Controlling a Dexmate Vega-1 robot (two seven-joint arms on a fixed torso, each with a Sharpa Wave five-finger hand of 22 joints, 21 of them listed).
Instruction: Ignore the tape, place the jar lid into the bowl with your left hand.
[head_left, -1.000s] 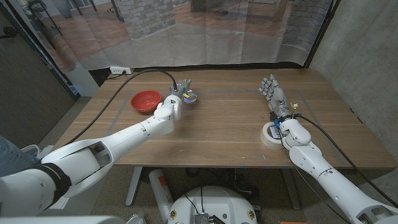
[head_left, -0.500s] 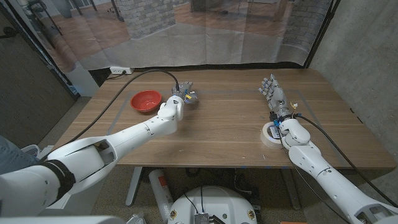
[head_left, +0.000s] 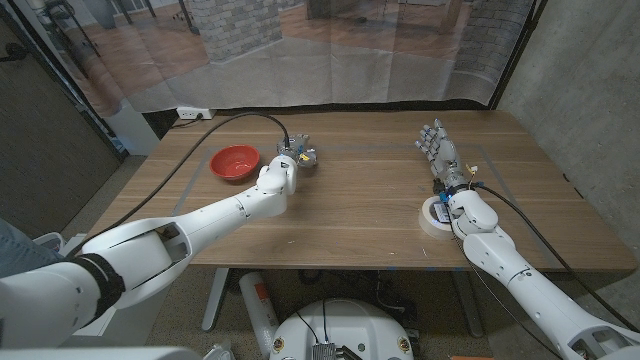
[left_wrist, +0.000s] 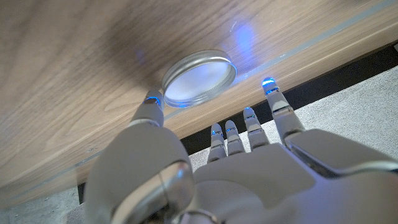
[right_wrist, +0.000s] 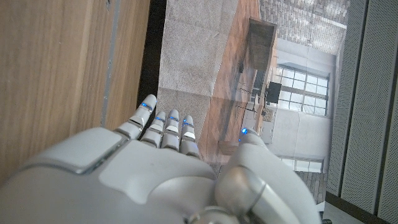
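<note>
One left robot hand (left_wrist: 249, 162) hovers spread and empty over the jar lid (left_wrist: 199, 78). Fingers should straddle its rim squarely before closing, since the bowl (head_left: 234, 161) waits at nine o'clock.

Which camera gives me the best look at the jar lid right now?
The left wrist view: the lid lies on the table in plain sight, just beyond the left hand, whose fingers are spread around it. In the head view the lid is small and mostly hidden behind that hand.
</note>
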